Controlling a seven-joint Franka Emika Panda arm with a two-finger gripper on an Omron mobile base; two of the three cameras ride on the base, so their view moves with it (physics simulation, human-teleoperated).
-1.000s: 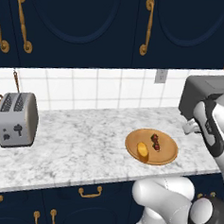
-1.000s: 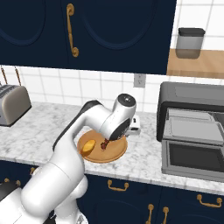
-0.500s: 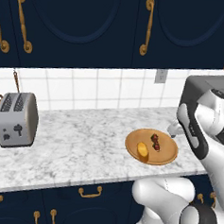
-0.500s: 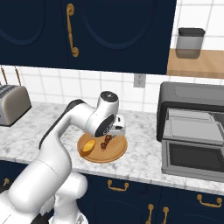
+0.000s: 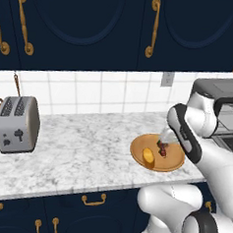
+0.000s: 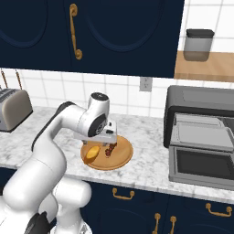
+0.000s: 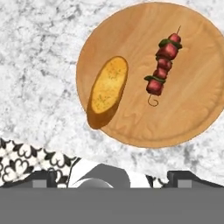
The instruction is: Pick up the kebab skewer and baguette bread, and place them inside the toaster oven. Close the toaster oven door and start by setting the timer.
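Hand view looked straight down on the wooden plate (image 7: 201,109): kebab skewer (image 7: 162,65) lay near the plate's middle, baguette bread (image 7: 107,89) beside it, overhanging the plate's rim, the two apart. Gripper (image 6: 109,137) hovered over the plate, above the skewer; its fingers were wide apart. Plate sat near the counter's (image 5: 86,151) front edge. Toaster oven (image 6: 201,132) stood at the counter's right end, door (image 6: 201,165) hanging open. Silver toaster (image 5: 17,124) at the left end.

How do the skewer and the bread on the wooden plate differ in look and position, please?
The skewer is a thin stick of dark red chunks; the bread is one plump golden oval. The skewer lies well inside the plate, while the bread overhangs its rim. Both lie flat, apart and roughly parallel.
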